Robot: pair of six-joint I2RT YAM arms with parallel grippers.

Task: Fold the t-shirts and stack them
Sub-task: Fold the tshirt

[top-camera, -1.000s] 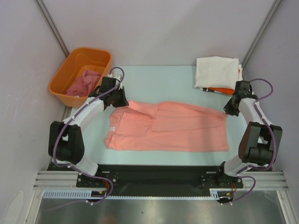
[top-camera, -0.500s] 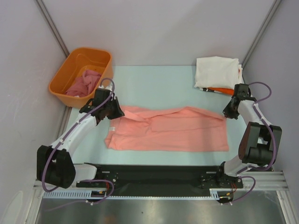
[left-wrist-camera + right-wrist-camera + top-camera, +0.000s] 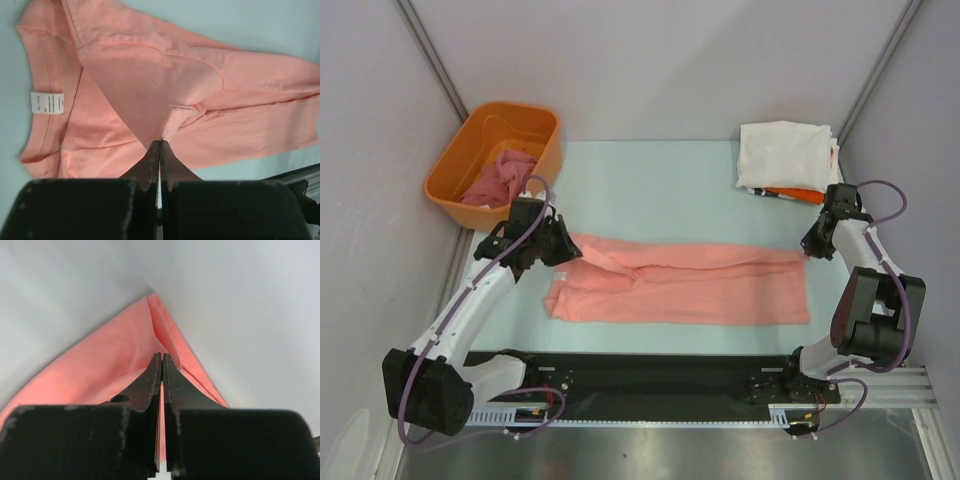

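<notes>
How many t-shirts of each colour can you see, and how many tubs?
salmon-pink t-shirt: 1
rose-pink t-shirt, in the tub: 1
cream-white folded t-shirt: 1
orange folded t-shirt, under the cream-white one: 1
orange plastic tub: 1
Total: 5

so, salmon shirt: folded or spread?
Partly folded: shirt doubled over lengthwise, far edge pinched at both ends by left gripper and right gripper.

Orange t-shirt (image 3: 792, 193) mostly hidden under cream-white t-shirt (image 3: 785, 152); neck label (image 3: 47, 102) print unreadable.
</notes>
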